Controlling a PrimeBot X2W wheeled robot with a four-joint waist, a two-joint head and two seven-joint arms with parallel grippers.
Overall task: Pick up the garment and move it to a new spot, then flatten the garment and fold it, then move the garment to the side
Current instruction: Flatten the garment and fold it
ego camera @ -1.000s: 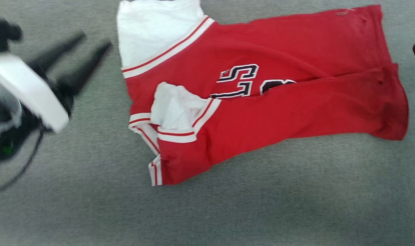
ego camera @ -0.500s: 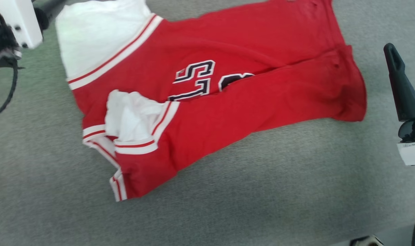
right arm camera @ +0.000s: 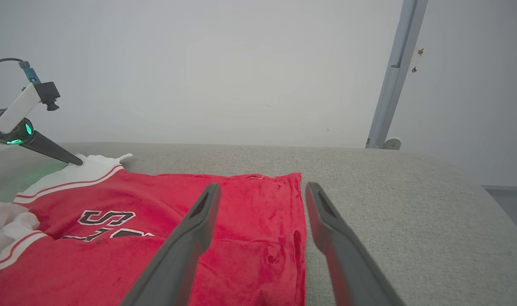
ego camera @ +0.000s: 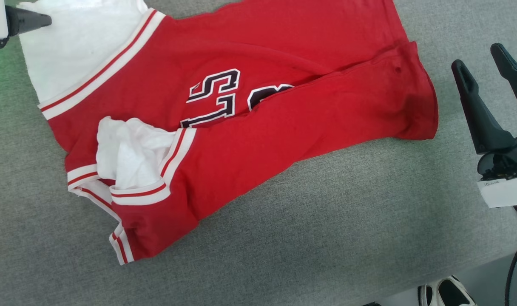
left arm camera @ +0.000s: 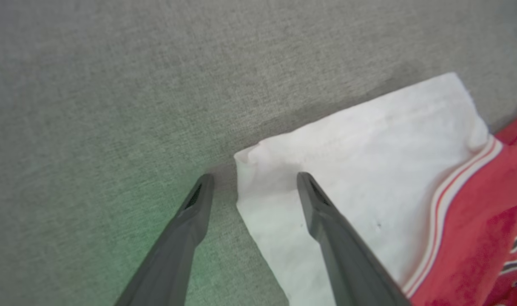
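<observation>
**On the grey surface: one jersey, fold part-made**

Item 1. On the grey woven cloth-covered surface [ego camera: 326,238] lies the red jersey-style T-shirt with white sleeve ends and striped trim [ego camera: 284,127], slanting across my head view. Its near long side is turned over the body and half covers the dark white-edged lettering [ego camera: 216,97]. One white sleeve end [ego camera: 80,46] is spread flat; the other [ego camera: 131,153] is bunched at the flap.

Item 2. Left gripper [left arm camera: 254,177]: fingers apart and empty, straddling the flat sleeve's corner. I cannot tell whether it touches.

Item 3. Right gripper [ego camera: 478,57]: fingers apart and empty, beside the hem end, clear of the fabric.

My reckoning: relocation and flattening look done and a first lengthwise fold is in. Tidying the bunched sleeve, the remaining folds and the move aside are outstanding.
</observation>
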